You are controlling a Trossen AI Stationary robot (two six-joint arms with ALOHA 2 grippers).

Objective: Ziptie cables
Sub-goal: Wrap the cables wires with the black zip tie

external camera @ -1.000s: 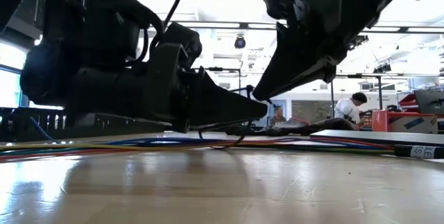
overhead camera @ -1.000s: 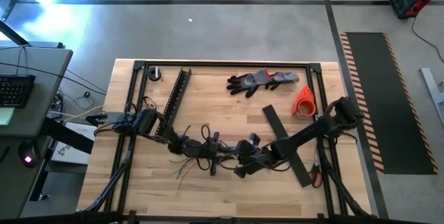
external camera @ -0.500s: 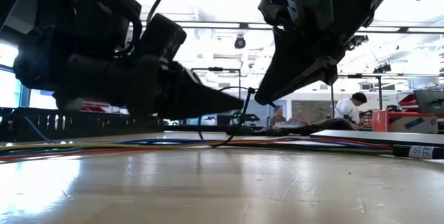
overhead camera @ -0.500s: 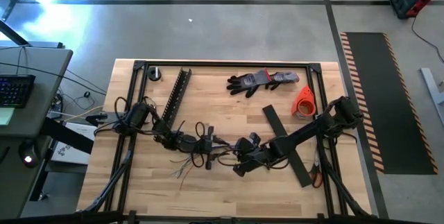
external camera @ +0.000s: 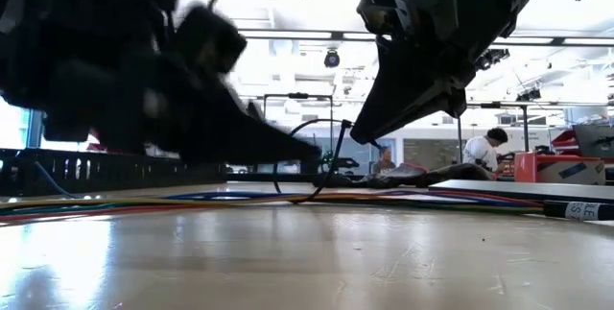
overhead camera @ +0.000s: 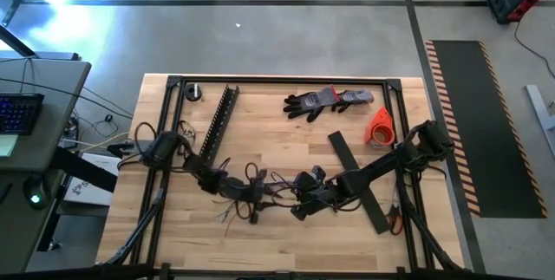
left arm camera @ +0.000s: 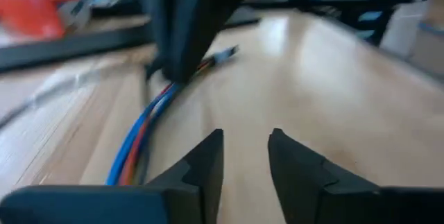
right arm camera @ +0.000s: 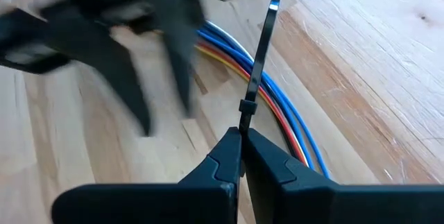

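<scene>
The cables point(overhead camera: 251, 195) lie on the wooden bench point(overhead camera: 286, 237), in the middle toward the front edge. They are thin wires, blue, orange, red and white, side by side in a bunch point(right arm camera: 277, 106).

The right pincer point(overhead camera: 297, 211) is low over the cables near the middle of the bench. Its two fingers point(right arm camera: 267, 161) are pressed together on a black zip tie point(right arm camera: 258, 61). The tie stands up from the fingers and its loop goes around the wires point(external camera: 317, 193).

The left pincer point(overhead camera: 252, 215) is just beside the right one, on the side nearer the left edge of the bench. Its fingers point(left arm camera: 201, 168) are a little apart and hold nothing. It hangs just above the bench, near the wires point(left arm camera: 142, 137).

A long black slotted bar point(overhead camera: 218, 117) lies near the back left corner. A pair of gloves point(overhead camera: 328, 100) lies near the back edge.
</scene>
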